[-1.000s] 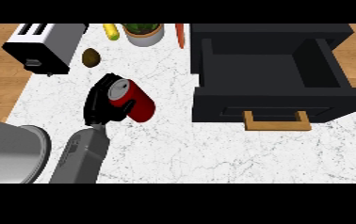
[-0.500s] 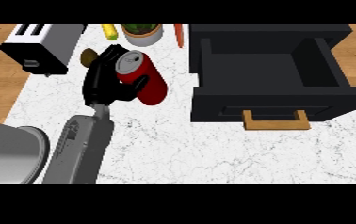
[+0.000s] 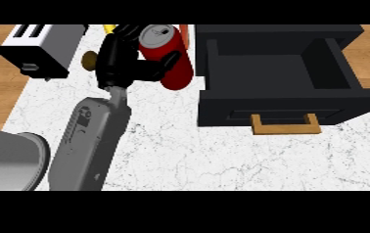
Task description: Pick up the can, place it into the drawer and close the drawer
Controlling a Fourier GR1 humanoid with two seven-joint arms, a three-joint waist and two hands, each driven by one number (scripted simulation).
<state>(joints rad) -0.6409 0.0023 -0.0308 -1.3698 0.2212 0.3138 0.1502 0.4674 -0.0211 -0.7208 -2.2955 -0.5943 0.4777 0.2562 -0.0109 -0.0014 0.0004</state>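
Left hand [image 3: 115,63]: at 11 o'clock in the view, the forearm coming up from 7 o'clock.
Fingers [image 3: 165,65]: curled round the can [image 3: 180,74], thumb and fingers pinching its red side.
Can: in the hand, tilted with its silver top toward 12 o'clock; probably off the counter [image 3: 217,158].
Drawer [image 3: 274,104]: at 3 o'clock of the can, just beside it, pulled open, nothing visible inside; handle [image 3: 285,125] faces 6 o'clock.
Right hand: not in view.
Done: the pick-up, it seems.
Left: carry the can toward 3 o'clock, set it in the drawer, let go, push the drawer shut.
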